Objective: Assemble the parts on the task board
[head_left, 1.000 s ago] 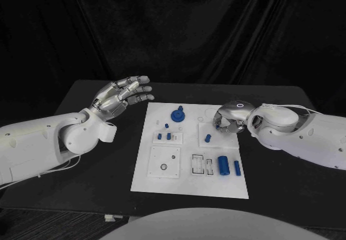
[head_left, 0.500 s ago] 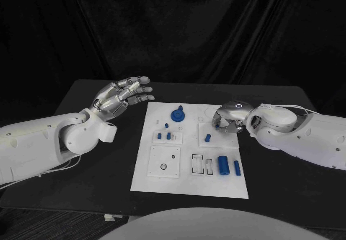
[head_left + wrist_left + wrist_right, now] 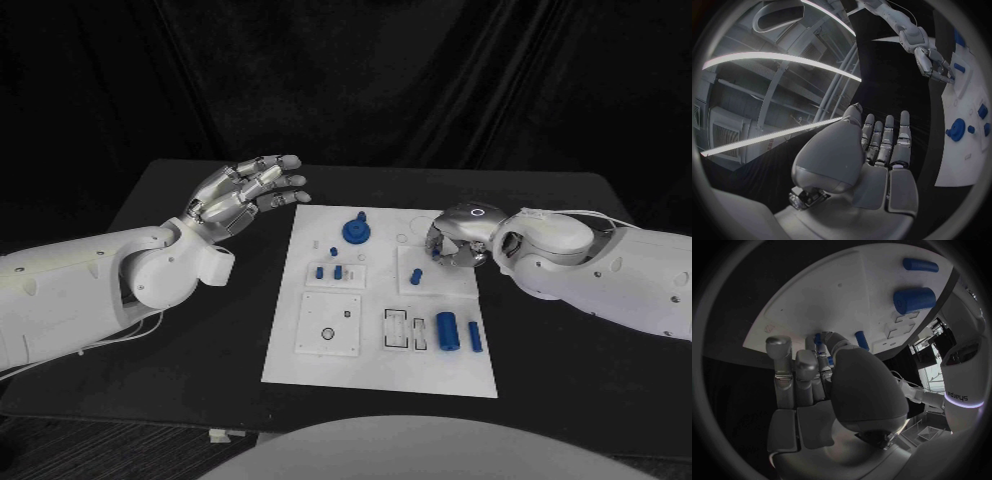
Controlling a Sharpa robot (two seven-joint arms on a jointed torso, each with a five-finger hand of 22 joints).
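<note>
Two hands: both silver, many-fingered, on white arms.
Left hand point(image 3: 245, 190): upper left of frame, over the black table point(image 3: 173, 330), left of the board, fingers spread wide, holds nothing.
Right hand point(image 3: 459, 240): centre right, at the board's right edge, fingers curled down; cannot tell if it grips anything.
Board: white rectangular task board point(image 3: 378, 375), mid-frame.
Parts: blue round knob point(image 3: 355, 233) upper board; small blue peg point(image 3: 415, 277) just beside right hand; blue cylinder point(image 3: 447, 329) lower right.
</note>
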